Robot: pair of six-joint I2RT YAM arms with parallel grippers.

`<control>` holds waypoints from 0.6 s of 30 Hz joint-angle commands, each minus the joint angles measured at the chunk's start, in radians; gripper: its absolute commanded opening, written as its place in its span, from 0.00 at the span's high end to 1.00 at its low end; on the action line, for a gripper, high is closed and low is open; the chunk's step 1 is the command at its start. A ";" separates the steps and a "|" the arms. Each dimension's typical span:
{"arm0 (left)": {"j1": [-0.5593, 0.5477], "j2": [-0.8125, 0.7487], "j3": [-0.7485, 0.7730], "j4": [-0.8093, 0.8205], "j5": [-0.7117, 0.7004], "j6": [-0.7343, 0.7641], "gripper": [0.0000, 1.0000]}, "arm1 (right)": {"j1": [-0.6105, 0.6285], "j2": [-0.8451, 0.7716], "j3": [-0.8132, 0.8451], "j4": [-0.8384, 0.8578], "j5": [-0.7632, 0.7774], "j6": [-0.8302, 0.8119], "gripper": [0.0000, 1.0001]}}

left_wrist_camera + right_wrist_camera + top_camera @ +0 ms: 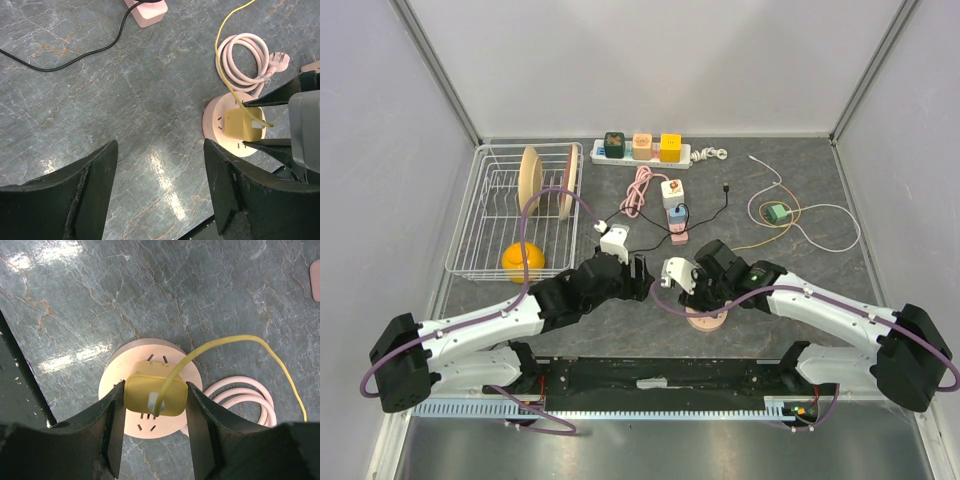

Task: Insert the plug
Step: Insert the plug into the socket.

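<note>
The right gripper (155, 405) has its jaws closed on the yellow plug (142, 390), one jaw on each side of the plug body, and the plug sits on the top face of the round pink socket base (120, 375) at the near centre of the bench (75, 110). The yellow cable (240, 340) leaves the top of the plug and arcs to the far right. The left gripper (160, 145) hangs just left of the socket base with its jaws spread and nothing between them.
</note>
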 commanded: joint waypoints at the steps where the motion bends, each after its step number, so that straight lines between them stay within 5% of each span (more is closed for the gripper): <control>1: -0.011 0.014 0.052 0.013 -0.033 -0.031 0.24 | 0.010 0.016 -0.035 -0.038 0.044 -0.037 0.77; 14: -0.017 0.033 0.076 -0.004 -0.019 -0.020 0.24 | 0.020 0.028 -0.067 -0.046 0.110 -0.033 0.82; 18: -0.019 0.053 0.112 -0.018 -0.010 0.006 0.24 | 0.022 -0.026 -0.065 -0.052 0.139 -0.018 0.69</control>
